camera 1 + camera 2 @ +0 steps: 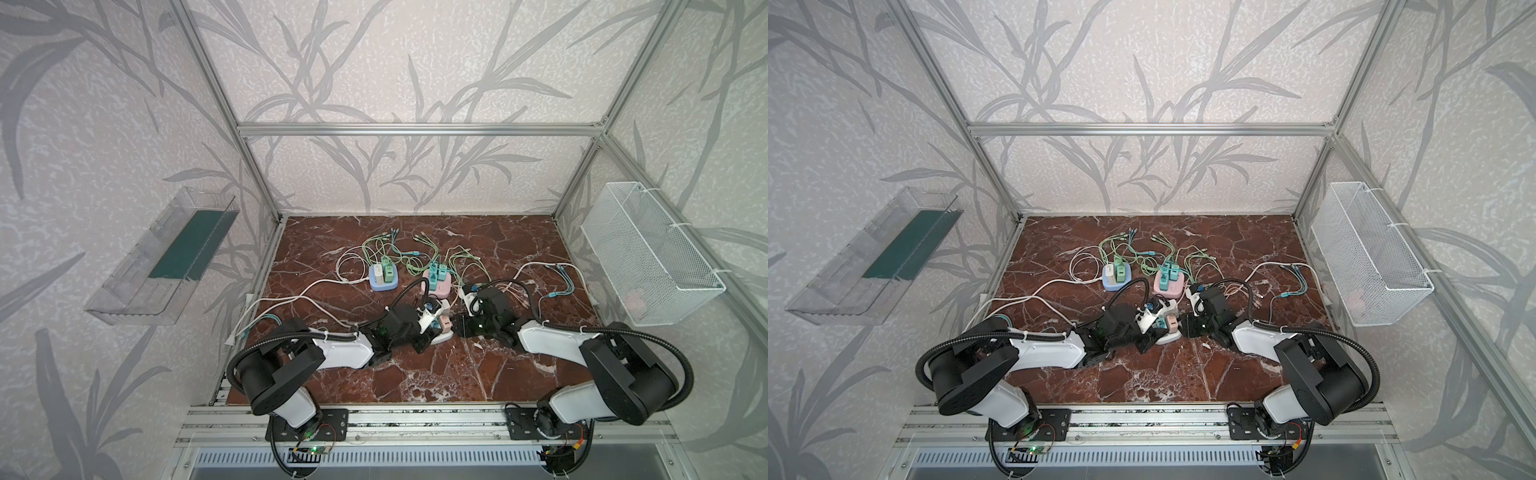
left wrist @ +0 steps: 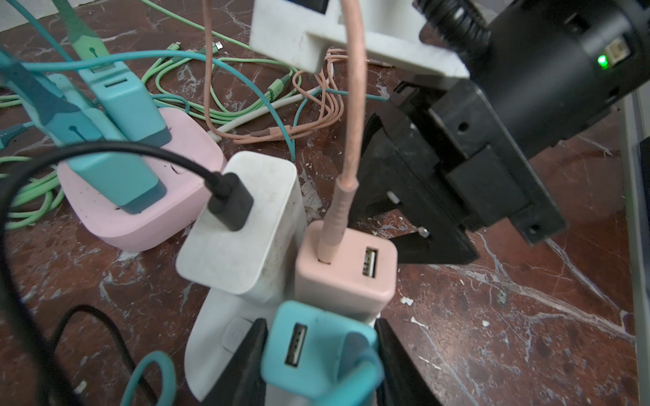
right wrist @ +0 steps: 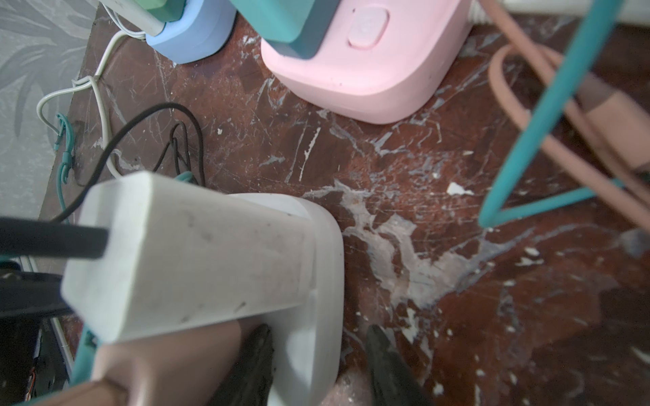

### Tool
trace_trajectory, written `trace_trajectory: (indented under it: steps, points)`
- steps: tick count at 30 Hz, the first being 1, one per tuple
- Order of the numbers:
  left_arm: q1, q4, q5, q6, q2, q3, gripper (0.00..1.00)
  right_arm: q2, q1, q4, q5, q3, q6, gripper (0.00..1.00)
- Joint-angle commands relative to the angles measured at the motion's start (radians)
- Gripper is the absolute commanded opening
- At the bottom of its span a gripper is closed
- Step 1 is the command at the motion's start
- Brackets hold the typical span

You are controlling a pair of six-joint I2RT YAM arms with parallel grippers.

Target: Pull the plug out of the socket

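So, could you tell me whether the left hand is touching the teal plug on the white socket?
Touching. The left wrist view shows the left hand closed on the teal plug, a black finger flush against each side.

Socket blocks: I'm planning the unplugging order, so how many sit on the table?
3: blue socket block mid-table, pink socket block right beside it, white socket block in front of the pink; more could be hidden.
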Motion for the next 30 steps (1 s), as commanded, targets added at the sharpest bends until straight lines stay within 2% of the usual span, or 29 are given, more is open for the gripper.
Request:
trace_trajectory:
  steps: [1, 6, 9, 19, 30]
  points:
    - [0.008, 0.178, 0.062, -0.053, -0.031, -0.018, 0.08, 0.02, 0.007, -0.138, 0.059, -0.017, -0.026, 0.44]
    - [0.012, 0.18, 0.069, -0.057, -0.032, -0.014, 0.08, 0.025, 0.01, -0.136, 0.062, -0.02, -0.029, 0.44]
    - [0.008, 0.118, 0.067, -0.021, -0.036, 0.014, 0.07, 0.03, 0.012, -0.134, 0.067, -0.02, -0.028, 0.43]
    - [-0.014, 0.042, -0.002, 0.05, -0.074, 0.024, 0.07, 0.047, 0.012, -0.138, 0.082, -0.018, -0.025, 0.42]
    - [-0.015, 0.111, -0.012, 0.022, -0.088, 0.005, 0.06, 0.071, 0.012, -0.139, 0.087, -0.017, -0.032, 0.42]
